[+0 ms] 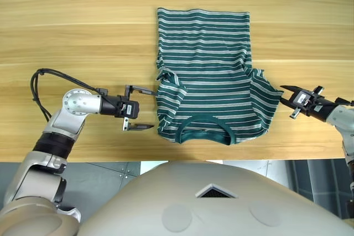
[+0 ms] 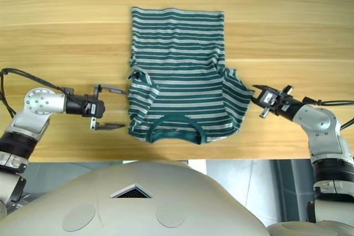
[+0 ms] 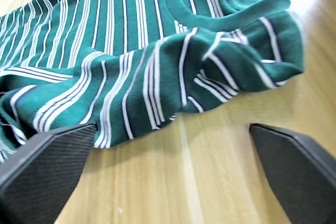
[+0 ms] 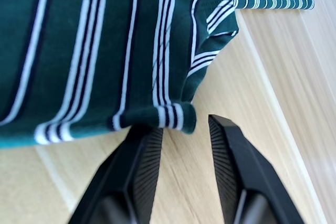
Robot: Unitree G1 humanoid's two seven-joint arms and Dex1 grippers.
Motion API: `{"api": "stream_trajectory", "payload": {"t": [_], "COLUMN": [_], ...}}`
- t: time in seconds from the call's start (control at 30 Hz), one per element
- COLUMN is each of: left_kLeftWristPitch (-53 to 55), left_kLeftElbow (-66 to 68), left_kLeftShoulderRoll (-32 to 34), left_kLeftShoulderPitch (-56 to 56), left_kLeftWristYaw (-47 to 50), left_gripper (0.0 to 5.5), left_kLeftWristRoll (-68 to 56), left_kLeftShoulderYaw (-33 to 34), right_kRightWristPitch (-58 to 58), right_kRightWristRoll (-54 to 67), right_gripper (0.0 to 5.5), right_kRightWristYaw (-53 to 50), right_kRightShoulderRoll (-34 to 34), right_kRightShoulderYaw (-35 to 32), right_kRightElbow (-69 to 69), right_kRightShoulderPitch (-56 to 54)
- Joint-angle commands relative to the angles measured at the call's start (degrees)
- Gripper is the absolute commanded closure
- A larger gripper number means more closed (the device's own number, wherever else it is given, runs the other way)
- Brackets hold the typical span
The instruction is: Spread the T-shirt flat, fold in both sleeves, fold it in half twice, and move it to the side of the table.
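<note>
The T-shirt [image 1: 204, 53] lies mid-worktop [image 1: 83, 26], hem at 12 o'clock, collar [image 1: 204, 129] at 6 o'clock near the front edge. Its body looks fairly flat, but both sleeves are bunched against its sides, so I judge that spreading is the step in hand and the folds have not begun.

To do it well, working from the left: the left sleeve [image 1: 168, 84] is rumpled and partly tucked on itself. It wants a grip on its outer hem only, one layer of cloth, and then a low pull toward 9 o'clock, close to the wood, so the body does not drag along. The right sleeve [image 1: 265, 93] is fuller and needs the same pull toward 3 o'clock. Pulling both together should keep the shirt centred. A pinch that takes too much cloth would likely lift the shoulder and wrinkle the chest.

The left hand [image 1: 153, 109] sits at about 8 o'clock of the shirt, just beside the sleeve edge, its jaws wide apart and holding nothing. In the left wrist view bare wood lies between the fingers [image 3: 44, 166], with cloth close to one of them.

The right hand [image 1: 282, 94] is at about 4 o'clock, at the right sleeve's outer edge. Its jaws are narrow but parted. In the right wrist view the sleeve hem [image 4: 152, 118] lies right at the tip of one finger, and I cannot tell whether it touches. No cloth is clamped between the two.
</note>
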Motion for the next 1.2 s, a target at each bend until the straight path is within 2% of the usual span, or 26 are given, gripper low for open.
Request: {"api": "stream_trajectory", "payload": {"t": [0.03, 0.47, 0.6, 0.8, 1.2], "left_kLeftWristPitch": [0.2, 0.4, 0.2, 0.4, 0.7], "left_kLeftElbow": [-0.5, -0.8, -0.5, -0.9, -0.9], "left_kLeftShoulderRoll": [1.0, 0.7, 0.6, -0.2, -1.6], "left_kLeftShoulderPitch": [0.2, -0.1, -0.5, -0.7, -1.3], "left_kLeftWristYaw": [-0.3, 0.0, 0.1, 1.2, 1.4], "left_gripper": [0.1, 0.1, 0.1, 0.1, 0.1], "left_kLeftWristRoll": [0.9, 0.5, 0.8, 1.4, 2.0], "left_kLeftShoulderYaw": [0.2, 0.6, 0.4, 0.0, -0.2], "right_kRightWristPitch": [1.4, 3.4, 7.3, 10.4, 14.7], "right_kRightWristRoll": [-3.4, -5.0, -10.5, -15.0, -10.7], "right_gripper": [3.92, 3.92, 3.92, 3.92, 3.92], "right_kRightWristYaw": [1.0, -2.5, -4.9, -3.1, -0.7], "right_kRightShoulderRoll": [1.7, -0.8, -2.7, -5.6, -10.2], "right_kRightShoulderYaw": [4.1, 3.8, 5.3, 7.9, 3.6], "right_kRightElbow": [3.4, 1.1, -2.7, -10.4, -24.5], "right_kRightShoulderPitch": [1.4, 4.5, 5.8, 6.6, 13.0]}}
